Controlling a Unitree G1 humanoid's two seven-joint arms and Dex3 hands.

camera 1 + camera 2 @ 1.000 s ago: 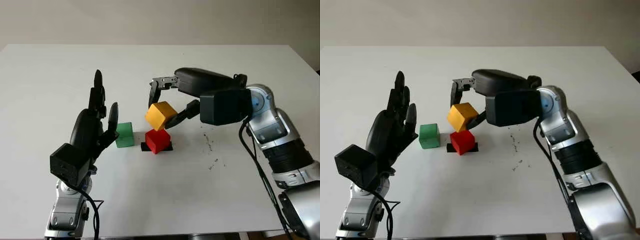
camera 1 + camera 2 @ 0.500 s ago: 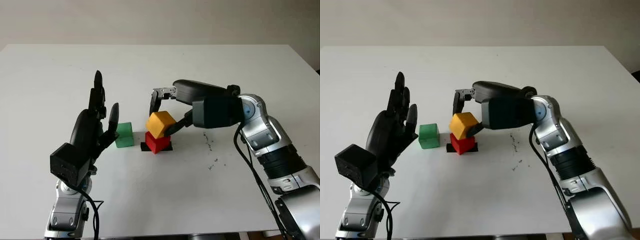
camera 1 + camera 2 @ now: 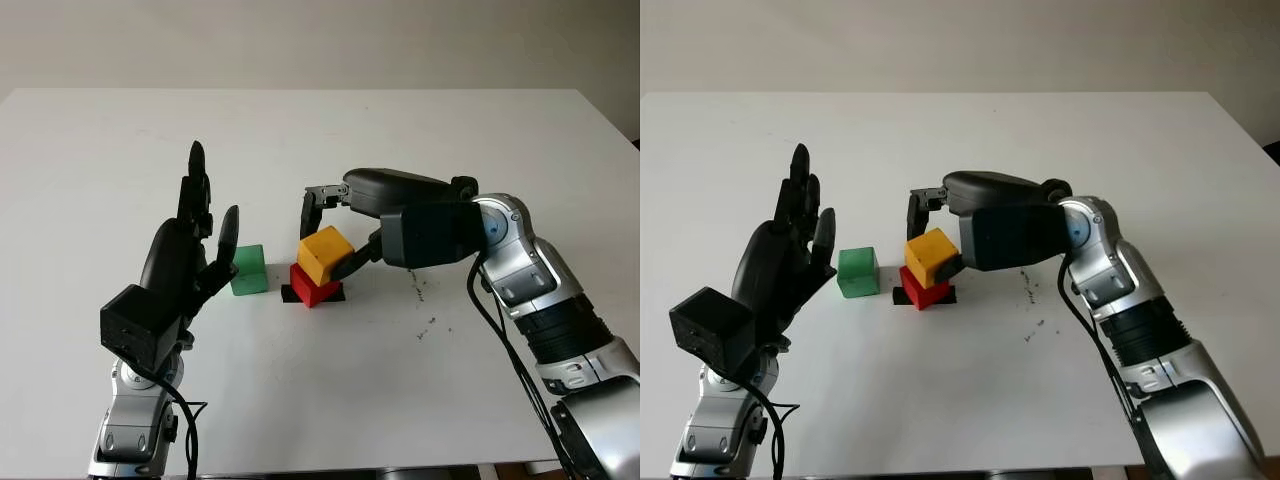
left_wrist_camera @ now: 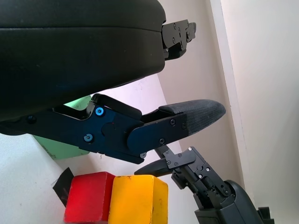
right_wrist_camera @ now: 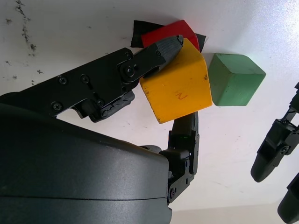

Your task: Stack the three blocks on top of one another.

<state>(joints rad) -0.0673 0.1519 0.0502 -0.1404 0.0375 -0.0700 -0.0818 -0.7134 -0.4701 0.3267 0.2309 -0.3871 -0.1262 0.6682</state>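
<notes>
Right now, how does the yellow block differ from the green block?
The yellow block sits on top of the red block, tilted, while the green block stands flat on the white table. The right robot hand grips the yellow block; nothing holds the green block, and the open left robot hand is raised beside it. The yellow block looks a little larger. Both are plain cubes.

You see a white flat table (image 3: 330, 400) carrying a green cube (image 3: 248, 269), red cube (image 3: 314, 286) on black square patch (image 3: 290, 293), beside the left hand (image 3: 190, 255).
</notes>
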